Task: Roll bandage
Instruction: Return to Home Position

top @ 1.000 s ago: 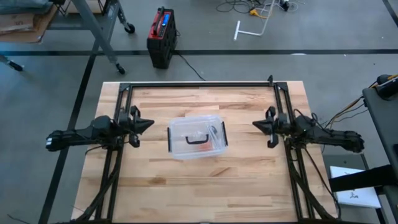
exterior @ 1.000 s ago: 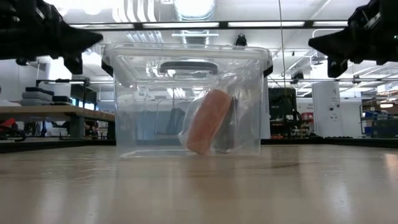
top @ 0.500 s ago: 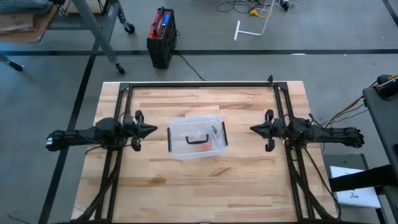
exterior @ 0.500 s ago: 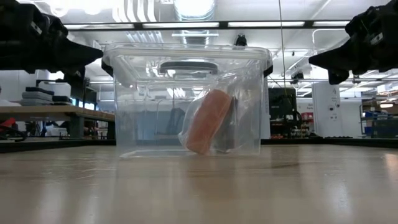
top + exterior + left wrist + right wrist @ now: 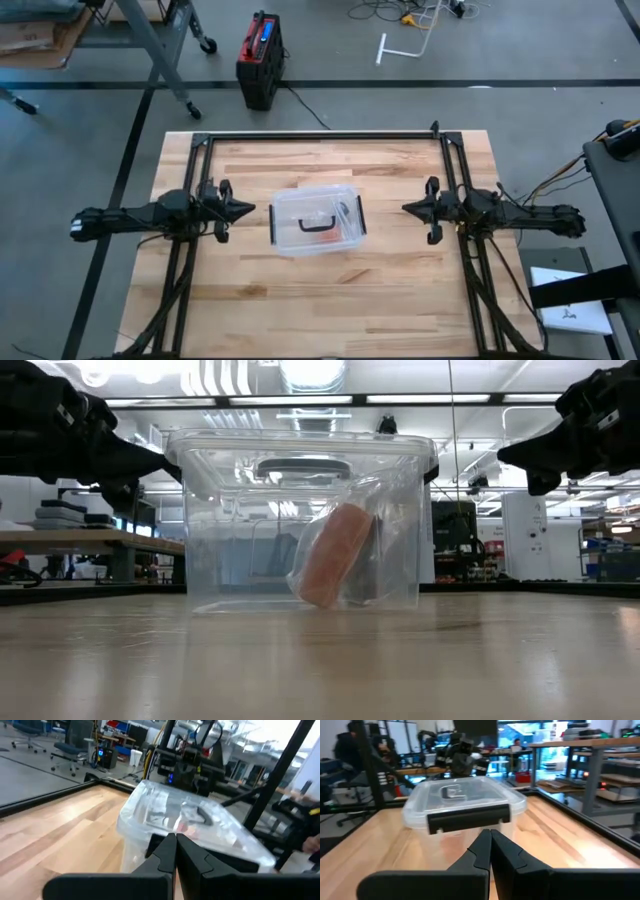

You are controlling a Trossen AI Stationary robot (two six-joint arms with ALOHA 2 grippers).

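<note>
A red-and-black box (image 5: pixel 260 58) and a white T-shaped bar (image 5: pixel 394 47) sit on the grey floor (image 5: pixel 520 50).

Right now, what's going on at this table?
Nothing is being handled. A transparent bin sits mid-table with its lid on. A bagged bandage roll leans inside it. The left gripper and the right gripper hover on either side of the bin. Both are shut and empty, with their tips pointing at the bin without touching it.
</note>
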